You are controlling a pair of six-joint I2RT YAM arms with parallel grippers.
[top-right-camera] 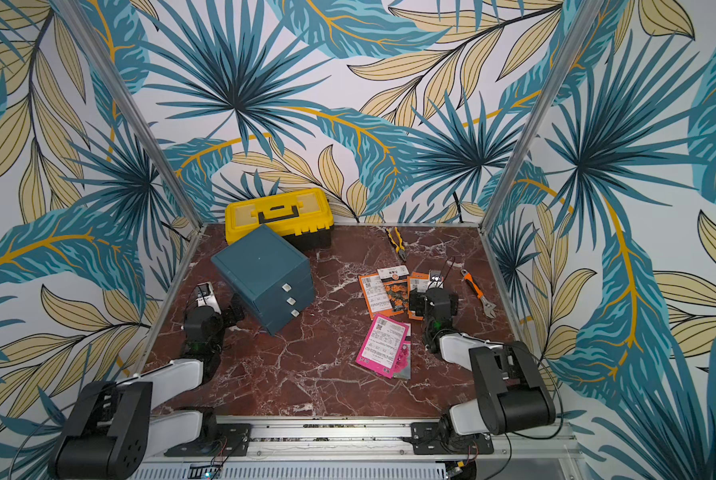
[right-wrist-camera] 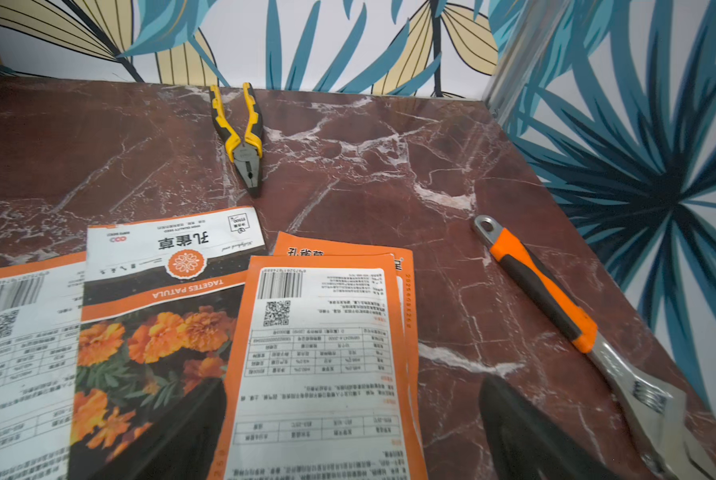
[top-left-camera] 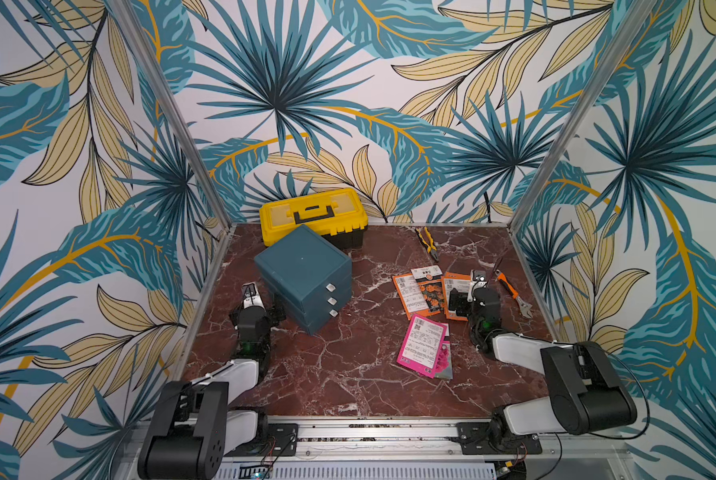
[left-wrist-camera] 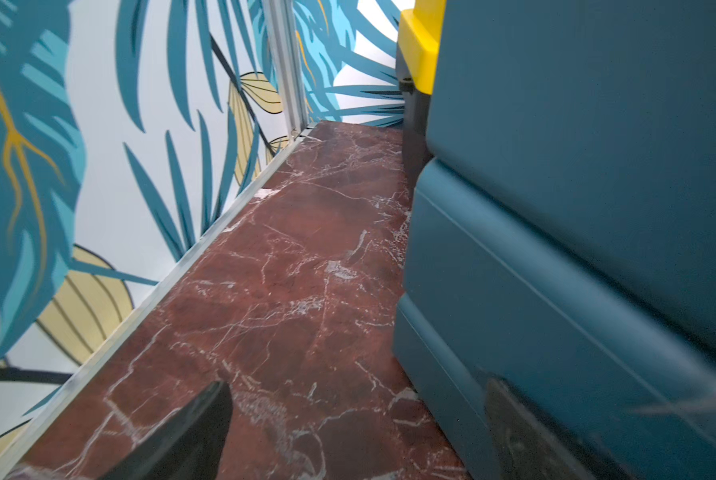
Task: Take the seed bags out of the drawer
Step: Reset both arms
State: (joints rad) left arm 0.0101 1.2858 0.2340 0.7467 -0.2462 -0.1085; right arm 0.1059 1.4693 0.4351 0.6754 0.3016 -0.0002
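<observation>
Seed bags out on the table, both of my grippers spread wide and empty.

I see the flat glossy orange seed bags (top-left-camera: 415, 293) fanned on the red-brown marble-patterned tabletop (top-left-camera: 348, 374), right of centre. One lies flower side up and the others show white label backs. The magenta seed bags (top-left-camera: 423, 345) overlap each other nearer the front edge, the top one label side up. The teal plastic three-drawer cabinet (top-left-camera: 304, 274) stands well apart on the left, all three fronts flush, just in front of the yellow plastic toolbox (top-left-camera: 312, 216). My left gripper (left-wrist-camera: 356, 407) sits low beside the cabinet's side wall, jaws apart with only tabletop between them. My right gripper (right-wrist-camera: 356, 403) hangs over the orange bags, jaws apart, gripping nothing. Yellow-handled pliers (right-wrist-camera: 242, 141) and an orange-handled adjustable wrench (right-wrist-camera: 556, 307) lie nearby.
</observation>
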